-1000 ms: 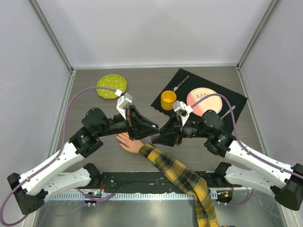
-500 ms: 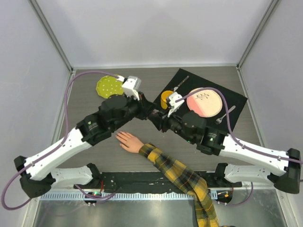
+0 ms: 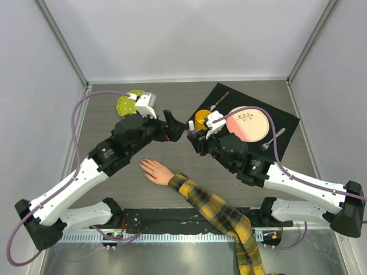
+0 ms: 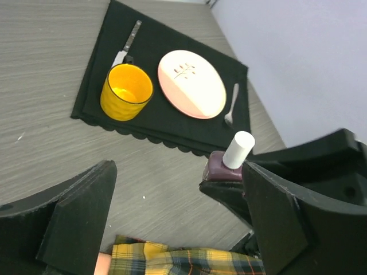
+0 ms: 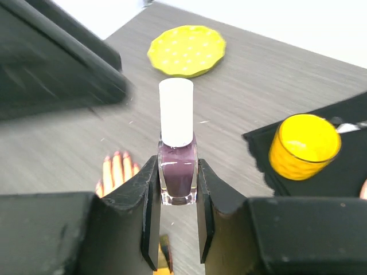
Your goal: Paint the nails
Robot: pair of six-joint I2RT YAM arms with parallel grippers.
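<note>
Should the wide-apart left pincer [image 4: 178, 172] close off-centre on the white cap [image 4: 238, 149], it could wrench the purple polish bottle [image 4: 219, 168] out of the right pincer [image 5: 178, 172] clamping it.

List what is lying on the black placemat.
A yellow cup, a pink plate, a knife and a small utensil. The placemat is partly hidden behind the nail polish bottle.

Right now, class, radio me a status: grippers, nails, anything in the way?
Left gripper open beside polish bottle. Right gripper shut on it, cap on. Nails away from both grippers; nothing seen blocking.
</note>
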